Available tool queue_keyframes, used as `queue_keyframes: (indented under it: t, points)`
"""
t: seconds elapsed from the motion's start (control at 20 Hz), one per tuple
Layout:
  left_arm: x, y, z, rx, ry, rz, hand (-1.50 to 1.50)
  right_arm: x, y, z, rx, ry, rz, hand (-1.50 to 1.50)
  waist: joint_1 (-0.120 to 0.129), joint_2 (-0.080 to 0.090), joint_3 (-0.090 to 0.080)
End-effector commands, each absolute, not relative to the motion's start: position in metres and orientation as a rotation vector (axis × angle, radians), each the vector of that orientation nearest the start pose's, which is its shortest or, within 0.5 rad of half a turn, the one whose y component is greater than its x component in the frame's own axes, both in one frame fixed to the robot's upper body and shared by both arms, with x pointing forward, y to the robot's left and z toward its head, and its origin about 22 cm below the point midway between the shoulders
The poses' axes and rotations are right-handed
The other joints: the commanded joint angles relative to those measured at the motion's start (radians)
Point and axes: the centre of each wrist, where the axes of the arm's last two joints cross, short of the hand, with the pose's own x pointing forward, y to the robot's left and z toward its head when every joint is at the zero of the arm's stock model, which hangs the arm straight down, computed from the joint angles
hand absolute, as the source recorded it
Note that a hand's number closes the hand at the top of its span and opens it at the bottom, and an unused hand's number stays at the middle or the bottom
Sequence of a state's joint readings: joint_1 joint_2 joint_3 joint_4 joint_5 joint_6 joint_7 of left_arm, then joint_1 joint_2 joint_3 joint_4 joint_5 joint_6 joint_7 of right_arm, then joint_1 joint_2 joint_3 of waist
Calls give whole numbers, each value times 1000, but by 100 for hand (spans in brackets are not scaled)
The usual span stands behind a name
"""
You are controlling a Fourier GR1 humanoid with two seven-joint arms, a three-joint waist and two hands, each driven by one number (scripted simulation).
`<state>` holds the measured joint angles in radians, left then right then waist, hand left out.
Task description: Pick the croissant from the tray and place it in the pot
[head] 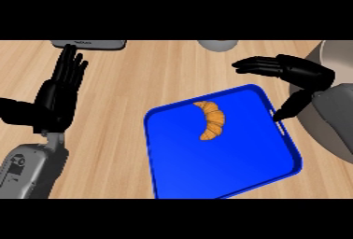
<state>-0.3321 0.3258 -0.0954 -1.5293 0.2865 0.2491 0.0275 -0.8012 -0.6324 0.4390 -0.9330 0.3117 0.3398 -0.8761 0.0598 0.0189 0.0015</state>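
An orange-brown croissant [211,120] lies on a blue tray [234,172], in the tray's upper half. My right hand [293,72] hovers above the tray's far right corner, open, fingers pointing left and thumb hanging down toward the tray's right rim; it holds nothing. A grey pot [339,53] shows only partly at the right edge, behind the right hand. My left hand [59,91] rests open at the left, fingers straight and pointing up, well clear of the tray.
A grey flat object [89,44] lies at the counter's far left edge, and a grey rounded object [218,45] at the far middle. Bare wooden counter [131,84] lies between the left hand and the tray.
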Motion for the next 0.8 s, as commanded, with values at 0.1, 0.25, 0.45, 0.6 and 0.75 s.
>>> queue_keyframes:
  t: [0.1, 0.25, 0.45, 0.6, 0.75]
  points:
    - [302, 251, 76, 67, -1765, 22, 0, 422, -240, 119, 203, -1805, 1805, -150, -21, -11, -1]
    - [303, 251, 83, 74, -1753, 23, 0, 428, -221, 113, 198, -1761, 1817, -150, -30, -13, -1]
    - [318, 249, 82, 96, -1769, 43, 0, 426, -220, 95, 177, -1693, 1840, -150, -48, -14, -1]
    - [303, 280, 91, 90, -1776, 26, 0, 419, -215, 83, 227, -1637, 1873, -150, -49, -18, -2]
    - [311, 254, 110, 112, -1774, 47, 0, 422, -188, 72, 209, -1649, 1881, -150, -47, -17, -1]
